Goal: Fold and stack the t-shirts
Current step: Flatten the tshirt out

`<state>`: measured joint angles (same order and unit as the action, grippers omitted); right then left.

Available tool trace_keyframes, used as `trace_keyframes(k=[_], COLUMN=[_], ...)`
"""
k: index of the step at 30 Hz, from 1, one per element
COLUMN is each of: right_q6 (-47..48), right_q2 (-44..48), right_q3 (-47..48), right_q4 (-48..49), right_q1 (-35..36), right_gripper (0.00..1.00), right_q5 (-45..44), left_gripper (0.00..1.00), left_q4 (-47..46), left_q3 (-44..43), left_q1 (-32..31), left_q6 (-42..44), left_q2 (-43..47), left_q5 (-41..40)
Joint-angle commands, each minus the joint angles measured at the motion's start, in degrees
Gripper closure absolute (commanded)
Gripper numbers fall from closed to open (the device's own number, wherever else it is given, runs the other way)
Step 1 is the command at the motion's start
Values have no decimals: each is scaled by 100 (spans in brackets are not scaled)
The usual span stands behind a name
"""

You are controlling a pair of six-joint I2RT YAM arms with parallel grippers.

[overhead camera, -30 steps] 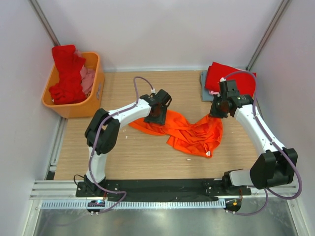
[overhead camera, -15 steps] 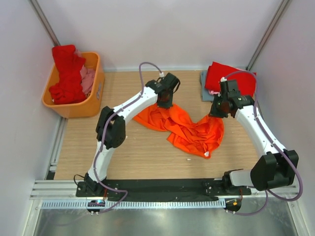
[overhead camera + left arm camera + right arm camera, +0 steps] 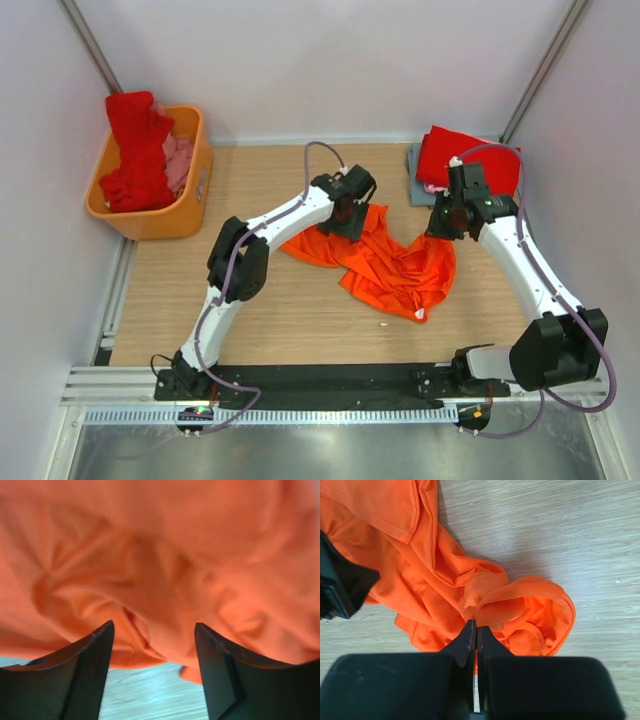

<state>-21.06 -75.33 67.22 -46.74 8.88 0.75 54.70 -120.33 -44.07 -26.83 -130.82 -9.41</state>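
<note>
Orange cloth takes up most of my view: a bright orange, short-sleeved soft t-shirt [image 3: 390, 265] lies crumpled in a loose heap on the pale wooden table [image 3: 270, 320], about midway between my two arms. My right gripper [image 3: 476, 626] is pinched fully together on a bunched fold of that shirt, beside a ribbed band that may be the collar or a hem, and the cloth there is drawn up toward the jaws. My left gripper [image 3: 154, 630] hovers low over the shirt's far left part. Its two dark fingers [image 3: 85, 670] stand well apart, with wrinkled cloth beyond them and nothing caught between them. At the far right corner, a folded red t-shirt [image 3: 470, 160] rests on a folded grey-blue t-shirt [image 3: 413, 165], just beyond the right arm. At the far left stands a rigid orange plastic basket [image 3: 190, 195] holding a rumpled red shirt [image 3: 135, 150] and a pink shirt [image 3: 180, 160], neither folded. I judge the step in hand to be opening out the orange shirt so it can be laid flat, with folding not yet begun. The next move calls for the left gripper to drop onto a single edge, a shoulder or hem away from the right gripper's hold, and close. Both arms would then draw apart to spread the cloth.
</note>
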Motion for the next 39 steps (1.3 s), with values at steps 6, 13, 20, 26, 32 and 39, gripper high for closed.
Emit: trace_keyframes(k=[6,13,20,26,32,39], right_q6=[58,67,67,67,67,67], right_q2=[150,212,168,194,212,194], right_q3=[-16,-104,-95,-86,-104,-104], right_q4=[183,200,236,227,236,253], right_q1=[-18,-27,-18,-18,-18,-18], right_gripper=[99,99,99,99,99,99], right_q5=[-32,-14,21,12,12,30], left_gripper=[39,38,36,38,46,48], left_q4=[-1031,-1198,-1163,-1172,-1084,-1066], left_q3=[1065,336,-411,-701,-1018,-1133], left_q1=[-163,-470,-558,-550,-523,-497], left_q6=[160,836,1092,1276,1399,1435], left_q2=[901,392,-171,-531,-856,-1085], left_q5=[-96,-325,-114,-96,-114,-237])
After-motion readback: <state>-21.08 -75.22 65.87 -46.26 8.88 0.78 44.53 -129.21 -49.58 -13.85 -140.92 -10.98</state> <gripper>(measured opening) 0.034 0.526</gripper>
